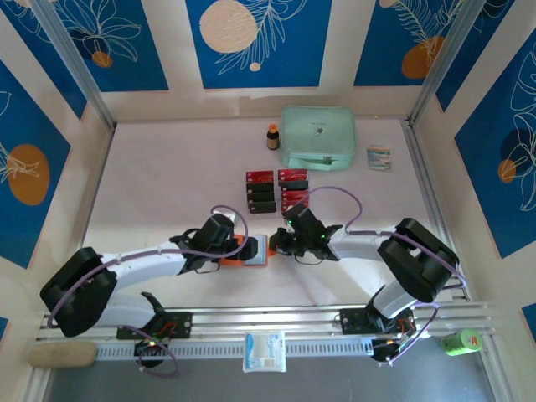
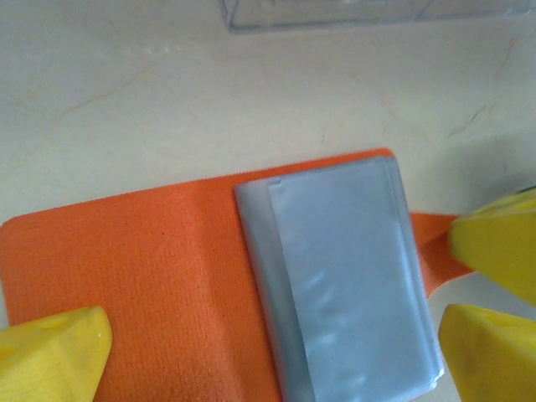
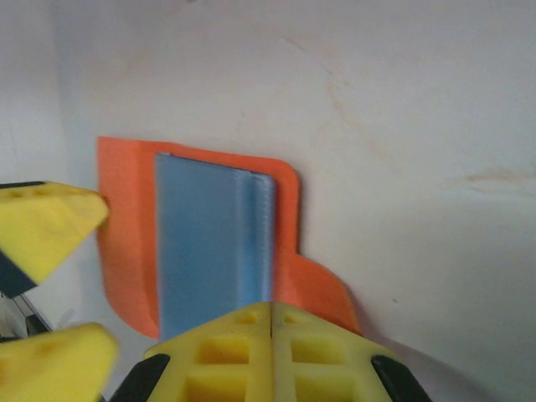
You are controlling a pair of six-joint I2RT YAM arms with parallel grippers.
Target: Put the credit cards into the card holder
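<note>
The card holder (image 1: 248,251) is an orange wallet lying open on the table, its grey-blue sleeves (image 2: 343,276) facing up. My left gripper (image 2: 276,356) is open and hangs low over it, one yellow finger (image 2: 50,356) above the orange cover and the other past the sleeves. From the right, my right gripper (image 3: 272,308) is shut, its joined tips at the near edge of the sleeves (image 3: 209,243) beside the wallet's tab (image 3: 322,289). The credit cards (image 1: 276,188), red and black, lie in rows in a clear tray behind the wallet.
A mint-green zip pouch (image 1: 318,136), a small brown bottle (image 1: 272,136) and a small packet (image 1: 378,157) stand at the back. The clear tray's edge (image 2: 335,17) lies just beyond the wallet. A tissue pack (image 1: 265,352) sits on the front rail.
</note>
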